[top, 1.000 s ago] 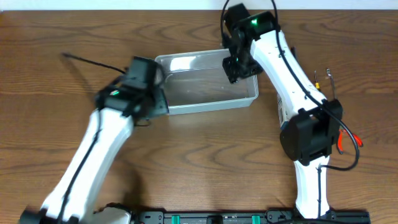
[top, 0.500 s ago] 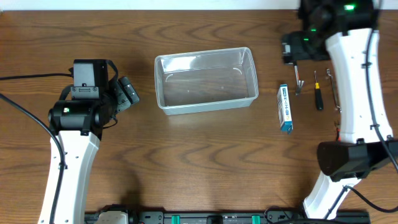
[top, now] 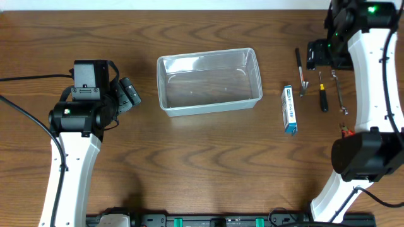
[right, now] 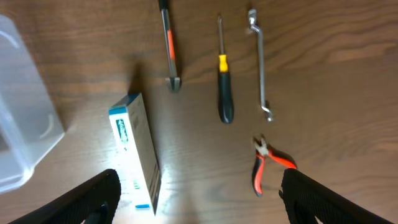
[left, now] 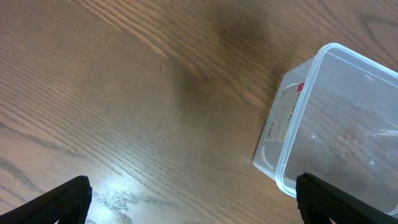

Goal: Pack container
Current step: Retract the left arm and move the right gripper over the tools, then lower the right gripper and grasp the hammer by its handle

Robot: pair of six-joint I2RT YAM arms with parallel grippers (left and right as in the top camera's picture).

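The clear, see-through plastic rectangular container (top: 209, 107), with rounded corners and a raised rim, sat upright on the brown wood-grain table (top: 202, 170). It lay in the far middle of the table between the two arms, its long sides running across the table and slightly skewed. Its walls looked milky where they caught the light, and the wood grain showed through its floor. In the left wrist view a white printed label (left: 281, 115) with a small red mark showed on the container's short end wall, below the rim. The left gripper (left: 191, 183) hovered over bare table to the left of the container, apart from it, with its black fingers (left: 62, 199) spread wide and nothing between them. The right gripper (right: 199, 179) hung above the tools at the table's right side, well apart from the container, its fingers also spread wide and gripping nothing. A narrow blue-and-white cardboard box (top: 289, 111) lay flat near the container's right end, not touching it. Further right lay a slim black tool with an orange band (right: 168, 43), a screwdriver with a black handle and yellow collar (right: 224, 87), and a thin silver metal wrench bent at both ends (right: 261, 62), roughly parallel and each apart from the others. Small red-handled pliers (right: 268, 163) rested nearer the robot, just beyond the wrench's near end.
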